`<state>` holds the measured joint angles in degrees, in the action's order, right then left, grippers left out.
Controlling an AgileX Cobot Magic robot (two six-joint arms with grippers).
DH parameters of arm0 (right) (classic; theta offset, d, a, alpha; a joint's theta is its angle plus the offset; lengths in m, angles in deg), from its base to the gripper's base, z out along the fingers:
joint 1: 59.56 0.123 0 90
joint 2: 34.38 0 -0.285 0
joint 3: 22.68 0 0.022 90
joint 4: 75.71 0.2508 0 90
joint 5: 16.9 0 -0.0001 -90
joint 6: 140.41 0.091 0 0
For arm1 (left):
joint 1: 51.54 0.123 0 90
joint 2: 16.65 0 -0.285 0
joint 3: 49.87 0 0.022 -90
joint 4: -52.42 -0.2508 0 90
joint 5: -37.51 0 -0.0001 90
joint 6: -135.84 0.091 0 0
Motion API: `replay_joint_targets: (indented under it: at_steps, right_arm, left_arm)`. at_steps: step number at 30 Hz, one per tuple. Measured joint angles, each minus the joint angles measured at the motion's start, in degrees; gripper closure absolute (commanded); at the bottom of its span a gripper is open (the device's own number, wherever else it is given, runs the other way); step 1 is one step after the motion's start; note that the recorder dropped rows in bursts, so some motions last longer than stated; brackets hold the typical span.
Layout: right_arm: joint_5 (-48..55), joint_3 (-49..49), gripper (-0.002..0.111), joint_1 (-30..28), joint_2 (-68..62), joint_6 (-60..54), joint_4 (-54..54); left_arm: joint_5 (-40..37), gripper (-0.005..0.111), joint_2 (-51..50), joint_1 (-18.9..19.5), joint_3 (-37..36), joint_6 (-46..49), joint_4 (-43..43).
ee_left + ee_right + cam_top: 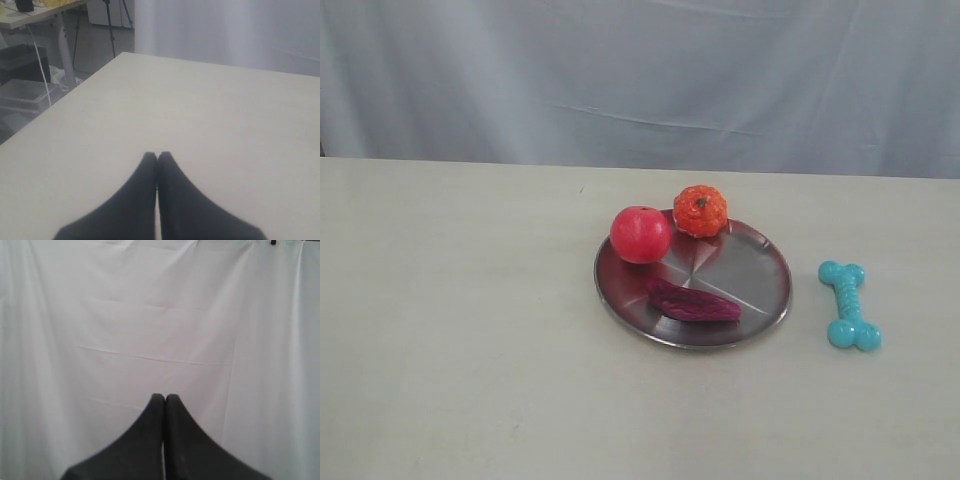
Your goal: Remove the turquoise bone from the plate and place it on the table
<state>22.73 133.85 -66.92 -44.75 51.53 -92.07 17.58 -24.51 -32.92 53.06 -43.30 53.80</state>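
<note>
The turquoise bone (pixel 848 305) lies flat on the pale table (pixel 460 330), a short way right of the steel plate (pixel 750 275), not touching it. Neither arm shows in the exterior view. My left gripper (pixel 157 156) is shut, its dark fingers pressed tip to tip over bare tabletop (pixel 210 115). My right gripper (pixel 165 398) is shut too, empty, and faces the white curtain (pixel 150 315). Neither wrist view shows the bone or the plate.
On the plate sit a red apple (pixel 640 234), an orange knobbly fruit (pixel 700 210) at the far rim and a dark purple oblong piece (pixel 692 301). A white curtain (pixel 640 70) hangs behind the table. The table's edge (pixel 65 97) with clutter beyond shows in the left wrist view.
</note>
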Motion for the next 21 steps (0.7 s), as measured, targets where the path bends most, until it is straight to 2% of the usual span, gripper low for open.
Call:
replay_joint_targets:
  at_steps: [3,9,11,17,21]
  right_arm:
    - [0.0,-0.1,0.109,-0.4,1.9,0.1,0.0]
    - [-2.3,-2.6,0.109,-7.4,2.6,-0.3,-3.8]
    - [-7.9,-7.9,0.109,-9.1,2.6,2.5,-3.8]
    - [-23.9,-34.5,0.109,-9.5,2.3,7.3,-3.8]
    - [-31.3,-44.7,0.109,-9.5,2.3,9.4,-3.9]
  left_arm:
    - [0.0,0.107,0.0,0.0,0.0,0.0,0.0]
    - [0.0,0.107,0.0,0.0,0.0,0.0,0.0]
    - [0.0,0.107,0.0,0.0,0.0,0.0,0.0]
    - [0.0,0.107,0.0,0.0,0.0,0.0,0.0]
    - [0.0,0.107,0.0,0.0,0.0,0.0,0.0]
